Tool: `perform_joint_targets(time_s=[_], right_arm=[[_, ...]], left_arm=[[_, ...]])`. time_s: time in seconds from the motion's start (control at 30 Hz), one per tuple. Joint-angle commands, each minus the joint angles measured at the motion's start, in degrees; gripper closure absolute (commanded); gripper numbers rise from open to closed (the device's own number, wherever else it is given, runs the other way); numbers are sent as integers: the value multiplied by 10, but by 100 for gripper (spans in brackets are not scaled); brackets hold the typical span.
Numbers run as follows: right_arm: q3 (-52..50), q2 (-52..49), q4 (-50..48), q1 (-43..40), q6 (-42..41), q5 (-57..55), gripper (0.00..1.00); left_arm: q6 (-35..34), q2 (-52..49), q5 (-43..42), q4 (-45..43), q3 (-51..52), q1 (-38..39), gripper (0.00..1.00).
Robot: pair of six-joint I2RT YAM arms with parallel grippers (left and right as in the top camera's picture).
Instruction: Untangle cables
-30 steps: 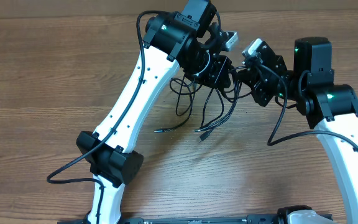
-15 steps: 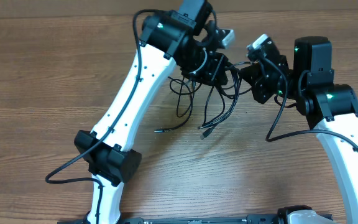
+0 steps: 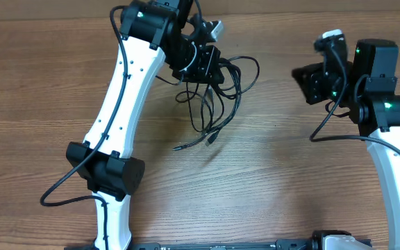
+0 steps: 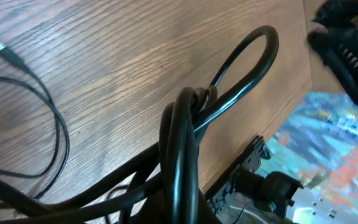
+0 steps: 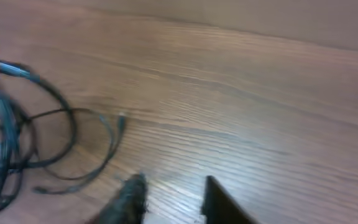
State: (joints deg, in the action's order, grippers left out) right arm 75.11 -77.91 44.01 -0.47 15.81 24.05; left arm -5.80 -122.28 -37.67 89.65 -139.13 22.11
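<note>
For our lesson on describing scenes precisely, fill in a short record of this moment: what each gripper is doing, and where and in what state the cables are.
left gripper: shut on the cable bundle
right gripper: open, empty, well apart from the cables
cable bundle: black, knotted, with loops spreading out from the grip
plug ends: lying loose on the wooden table

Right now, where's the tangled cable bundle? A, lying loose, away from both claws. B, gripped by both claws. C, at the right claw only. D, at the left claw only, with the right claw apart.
D: the cable bundle bunches at the left claw, while the right claw is open, empty and clear of the cables.
</note>
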Motion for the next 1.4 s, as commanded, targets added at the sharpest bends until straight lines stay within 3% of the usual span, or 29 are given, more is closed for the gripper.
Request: perform_joint_targets(time_s=[0.0, 0.37, 0.77, 0.87, 0.93, 1.0, 1.13, 1.2, 1.37], right_arm=[[9, 4, 13, 1, 136, 123, 55], [9, 4, 57, 2, 261, 147, 25], [9, 4, 62, 2, 272, 180, 26], [9, 4, 59, 2, 272, 180, 35], [9, 4, 59, 2, 272, 180, 50], [9, 4, 59, 2, 271, 181, 56], [9, 4, 62, 2, 271, 181, 84], [9, 4, 63, 2, 271, 180, 92], [9, 4, 63, 2, 271, 181, 96]], left_arm=[[70, 5, -21, 5, -9, 17, 96], [117, 5, -1, 14, -9, 51, 96], [100, 5, 2, -9, -9, 105, 96], [96, 5, 2, -10, -9, 116, 96], [91, 5, 2, -12, -9, 122, 95], [85, 5, 1, -15, -9, 125, 96], [73, 5, 1, -23, -9, 125, 96], [66, 5, -1, -28, -9, 125, 96], [66, 5, -21, -38, -9, 125, 96]])
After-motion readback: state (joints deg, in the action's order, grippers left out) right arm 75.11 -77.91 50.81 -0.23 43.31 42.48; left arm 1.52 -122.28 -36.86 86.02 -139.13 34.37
